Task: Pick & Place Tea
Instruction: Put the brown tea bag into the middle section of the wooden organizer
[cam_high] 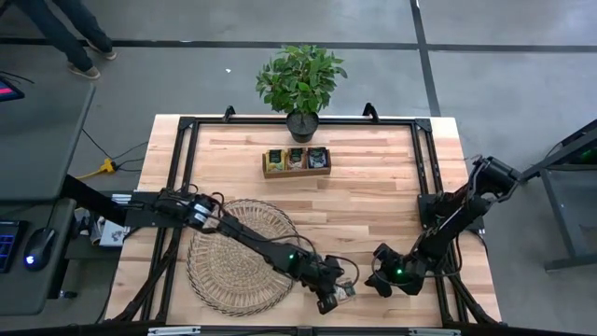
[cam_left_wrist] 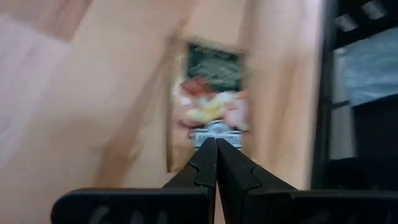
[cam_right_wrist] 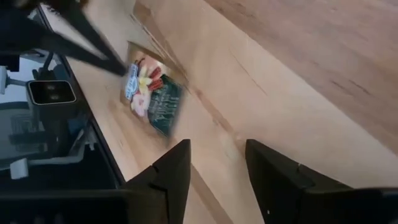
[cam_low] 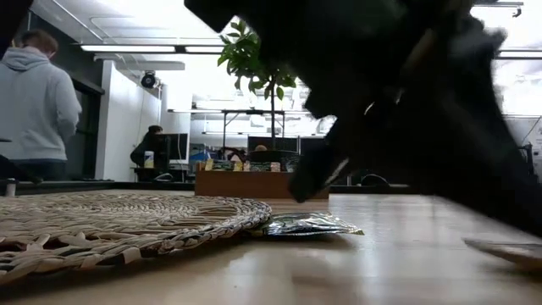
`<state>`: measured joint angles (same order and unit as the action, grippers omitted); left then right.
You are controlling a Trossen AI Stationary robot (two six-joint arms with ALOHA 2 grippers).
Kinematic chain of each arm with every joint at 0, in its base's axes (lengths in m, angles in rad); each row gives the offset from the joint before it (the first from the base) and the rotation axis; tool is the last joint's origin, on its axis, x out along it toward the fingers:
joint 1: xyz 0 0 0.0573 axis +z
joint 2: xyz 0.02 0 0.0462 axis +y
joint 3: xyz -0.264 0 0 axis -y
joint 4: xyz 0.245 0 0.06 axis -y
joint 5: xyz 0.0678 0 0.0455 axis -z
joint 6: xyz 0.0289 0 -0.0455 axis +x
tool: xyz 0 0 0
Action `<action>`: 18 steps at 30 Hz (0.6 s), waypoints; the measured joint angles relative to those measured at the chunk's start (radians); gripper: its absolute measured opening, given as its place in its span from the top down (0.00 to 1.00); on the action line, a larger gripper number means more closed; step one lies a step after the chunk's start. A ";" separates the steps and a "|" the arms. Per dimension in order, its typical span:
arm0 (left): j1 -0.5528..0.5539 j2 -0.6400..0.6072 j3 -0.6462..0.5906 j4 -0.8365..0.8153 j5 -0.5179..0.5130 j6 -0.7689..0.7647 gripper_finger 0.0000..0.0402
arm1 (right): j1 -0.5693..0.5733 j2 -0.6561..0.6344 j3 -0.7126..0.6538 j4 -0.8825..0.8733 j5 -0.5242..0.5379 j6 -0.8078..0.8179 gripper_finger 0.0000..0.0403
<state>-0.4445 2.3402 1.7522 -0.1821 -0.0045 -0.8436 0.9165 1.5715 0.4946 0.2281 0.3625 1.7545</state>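
Left pincer (cam_left_wrist: 216,144) shut, empty above sachet (cam_left_wrist: 214,93) on wooden table (cam_high: 373,205) — right pincer (cam_right_wrist: 214,163) open, empty.

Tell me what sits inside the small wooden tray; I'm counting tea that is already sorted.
The wooden tray has three compartments, each holding sachets: yellow-green at one end, reddish-pink with a dark top in the middle, dark at the other end. How many are stacked underneath is hidden.

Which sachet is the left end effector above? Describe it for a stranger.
Start at the round wicker mat; just right of it, near the front edge, the left end effector is shut, empty, above a sachet on the table. It is dark green with a red-and-yellow picture, like the middle one in the wooden tray.
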 joint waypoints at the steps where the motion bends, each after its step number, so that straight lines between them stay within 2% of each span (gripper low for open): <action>1: 0.001 0.001 0.001 0.011 0.018 -0.004 1.00 | 0.000 0.000 0.000 0.001 0.000 0.000 0.62; 13: 0.000 0.050 0.005 -0.016 0.017 -0.051 1.00 | 0.000 0.000 0.002 0.032 0.000 0.023 0.57; 18: 0.005 0.065 0.004 -0.012 0.036 -0.079 1.00 | -0.017 0.000 0.002 0.040 -0.050 0.051 0.55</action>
<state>-0.4391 2.4054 1.7565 -0.1944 0.0312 -0.9226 0.8993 1.5719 0.4961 0.2679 0.3130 1.8055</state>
